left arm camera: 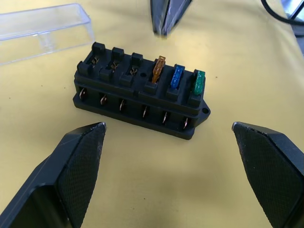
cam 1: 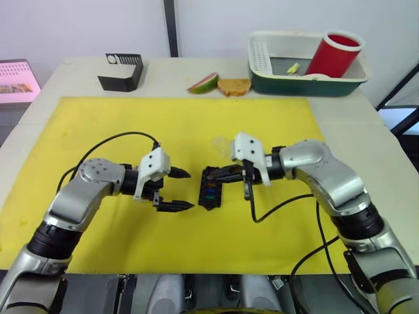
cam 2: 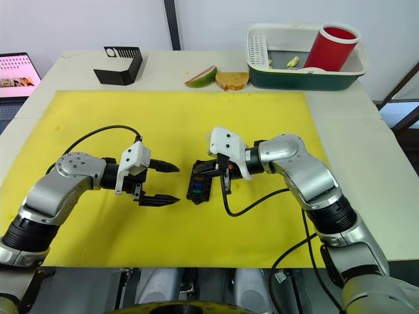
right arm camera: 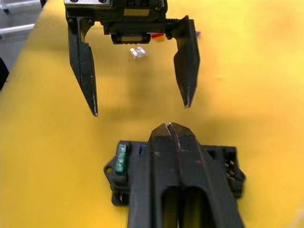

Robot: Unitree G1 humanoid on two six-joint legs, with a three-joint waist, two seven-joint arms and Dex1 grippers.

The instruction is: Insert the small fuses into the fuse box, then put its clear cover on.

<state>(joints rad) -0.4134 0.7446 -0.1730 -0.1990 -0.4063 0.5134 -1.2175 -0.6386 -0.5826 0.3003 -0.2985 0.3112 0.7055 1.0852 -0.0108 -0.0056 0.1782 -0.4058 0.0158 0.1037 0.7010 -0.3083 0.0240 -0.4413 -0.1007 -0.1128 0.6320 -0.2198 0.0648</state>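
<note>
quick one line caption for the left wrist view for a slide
Open left claw facing the fuse box, three fuses seated, three slots empty, clear cover lying behind it.

My left gripper point(cam 1: 181, 190) faces the fuse box point(cam 1: 211, 188) across bare yellow mat point(cam 1: 131, 124), fingers spread wide, path free. My right gripper point(cam 1: 222, 174) hangs over the box's far side, fingers pressed together, blocking descent there. 3 fuses point(left arm camera: 177, 77) stand up; the clear cover point(left arm camera: 42, 31) lies beyond.
</note>
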